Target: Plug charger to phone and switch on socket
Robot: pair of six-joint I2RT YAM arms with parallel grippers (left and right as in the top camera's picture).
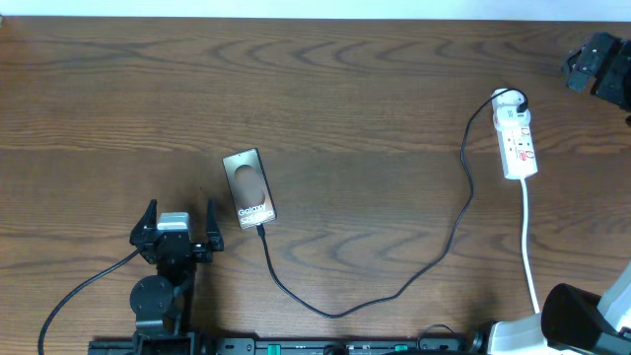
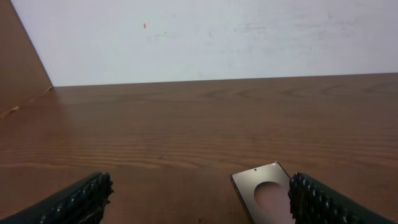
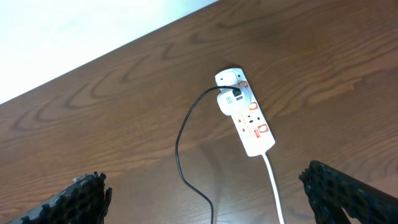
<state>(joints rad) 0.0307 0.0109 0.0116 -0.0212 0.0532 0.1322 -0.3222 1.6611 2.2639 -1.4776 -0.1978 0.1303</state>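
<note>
The phone (image 1: 248, 187) lies flat left of centre, its lettered end towards the front; its top end shows in the left wrist view (image 2: 264, 190). The charger cable (image 1: 335, 312) runs from that lettered end, where its tip meets the phone, in a loop across the table to the socket (image 1: 518, 138) at the right. In the right wrist view the cable (image 3: 179, 146) enters a white adapter on the socket (image 3: 247, 117). My left gripper (image 1: 180, 209) (image 2: 200, 190) is open and empty, just left of the phone. My right gripper (image 1: 595, 61) (image 3: 205, 183) is open and empty, raised beyond the socket.
The socket's white cord (image 1: 530, 256) (image 3: 274, 186) runs towards the front edge at the right. The left arm's thick black cable (image 1: 89, 286) trails at the front left. A white wall (image 2: 205, 37) stands behind the table's far edge.
</note>
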